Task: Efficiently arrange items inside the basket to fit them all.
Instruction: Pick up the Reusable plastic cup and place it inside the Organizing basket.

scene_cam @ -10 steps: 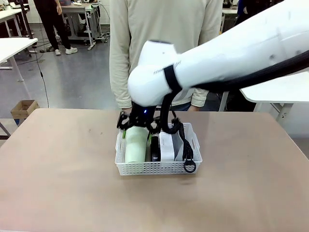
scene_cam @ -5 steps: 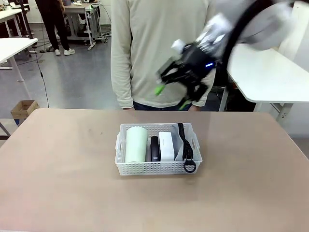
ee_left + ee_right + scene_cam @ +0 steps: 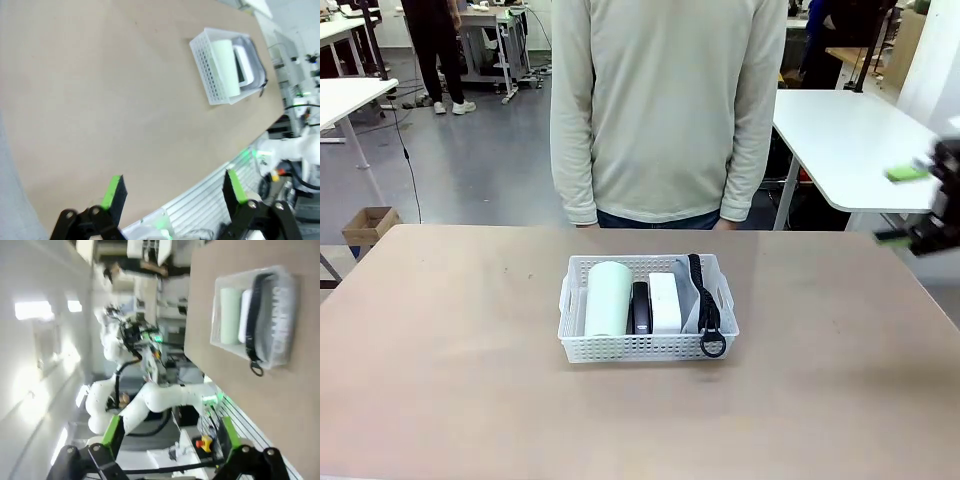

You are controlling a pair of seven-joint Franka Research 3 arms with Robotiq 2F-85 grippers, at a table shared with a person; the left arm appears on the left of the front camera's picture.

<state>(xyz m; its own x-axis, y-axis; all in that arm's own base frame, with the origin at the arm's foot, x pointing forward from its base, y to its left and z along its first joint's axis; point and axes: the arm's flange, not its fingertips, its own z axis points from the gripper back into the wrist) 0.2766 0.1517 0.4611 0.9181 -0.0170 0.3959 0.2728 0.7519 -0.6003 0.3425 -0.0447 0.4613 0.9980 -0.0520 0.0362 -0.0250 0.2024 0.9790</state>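
Note:
The white lattice basket sits mid-table. In it lie, side by side from left to right, the pale green cup, the black stapler, the white block and the grey pouch, whose black strap hangs over the front rim. My right gripper is blurred at the right edge, high above the table, open and holding nothing. The right wrist view looks past its open fingers at the basket far off. My left gripper is open and holds nothing, far from the basket, near the table's edge.
A person stands at the far side just behind the basket, arms hanging. A white table stands at the back right and a cardboard box on the floor at the left. Bare tabletop surrounds the basket.
My right gripper was down in the basket around the cup. It let go, rose, and swung off to the right edge. The four items stay in the basket.

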